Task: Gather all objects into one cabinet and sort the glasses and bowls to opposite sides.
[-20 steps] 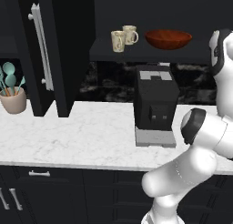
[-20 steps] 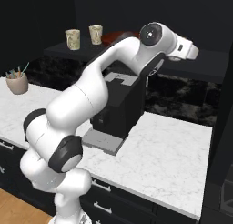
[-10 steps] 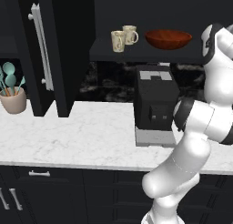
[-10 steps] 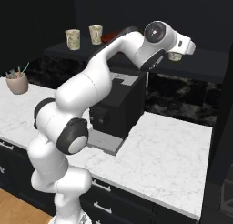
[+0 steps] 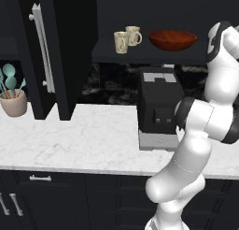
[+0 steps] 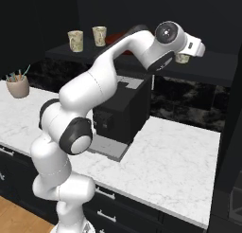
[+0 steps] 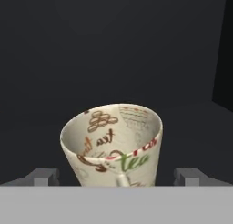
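Observation:
A cream mug (image 7: 113,141) printed with brown and green lettering stands close in front of the hand, between the fingertips (image 7: 43,176) of my open gripper (image 7: 117,176); the jaws stand wide on either side, and no touch shows. From the right base view this mug (image 6: 182,58) peeks out under the hand, on the right part of the dark shelf (image 6: 212,68). Two more cream mugs (image 5: 120,41) (image 5: 133,35) stand together at the shelf's left. The red-brown bowl (image 5: 172,39) sits right of them. The cabinet door (image 5: 39,56) with its silver bar handle hangs open at left.
A black coffee machine (image 5: 158,105) stands on the white marble counter (image 5: 70,140) under the shelf, beside my arm. A tan pot of teal utensils (image 5: 13,100) sits at the counter's far left. Drawer fronts (image 5: 39,178) run below the counter.
The arm has straightened upward, its elbow lifting, and the hand has edged right along the shelf toward the lone mug. The jaws have stayed wide.

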You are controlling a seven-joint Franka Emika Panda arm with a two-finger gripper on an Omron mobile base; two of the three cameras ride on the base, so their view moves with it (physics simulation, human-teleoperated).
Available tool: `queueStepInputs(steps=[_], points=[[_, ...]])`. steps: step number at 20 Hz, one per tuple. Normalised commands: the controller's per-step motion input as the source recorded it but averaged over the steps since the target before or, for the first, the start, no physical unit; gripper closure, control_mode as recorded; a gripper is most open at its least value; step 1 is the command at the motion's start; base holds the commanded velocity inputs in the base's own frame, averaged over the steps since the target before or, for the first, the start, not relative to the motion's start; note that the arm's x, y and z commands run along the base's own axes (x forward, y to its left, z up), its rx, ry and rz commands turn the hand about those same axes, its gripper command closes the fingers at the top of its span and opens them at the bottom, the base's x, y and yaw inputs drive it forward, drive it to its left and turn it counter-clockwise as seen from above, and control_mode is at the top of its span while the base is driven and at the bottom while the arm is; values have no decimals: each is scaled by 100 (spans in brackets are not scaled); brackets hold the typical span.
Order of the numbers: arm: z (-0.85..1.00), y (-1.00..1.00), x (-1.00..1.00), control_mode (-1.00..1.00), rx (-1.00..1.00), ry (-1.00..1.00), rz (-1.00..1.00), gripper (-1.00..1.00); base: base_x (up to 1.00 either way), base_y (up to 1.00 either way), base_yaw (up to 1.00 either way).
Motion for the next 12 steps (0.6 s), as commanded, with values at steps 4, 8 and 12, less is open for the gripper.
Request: queueStepInputs(steps=[4, 8, 12], points=[[0, 0, 0, -100, -3, 0, 0, 100, 0, 0, 0], [0, 2, 0, -100, -2, 0, 0, 100, 0, 0, 0], [0, 0, 0, -100, 0, 0, 0, 100, 0, 0, 0]])
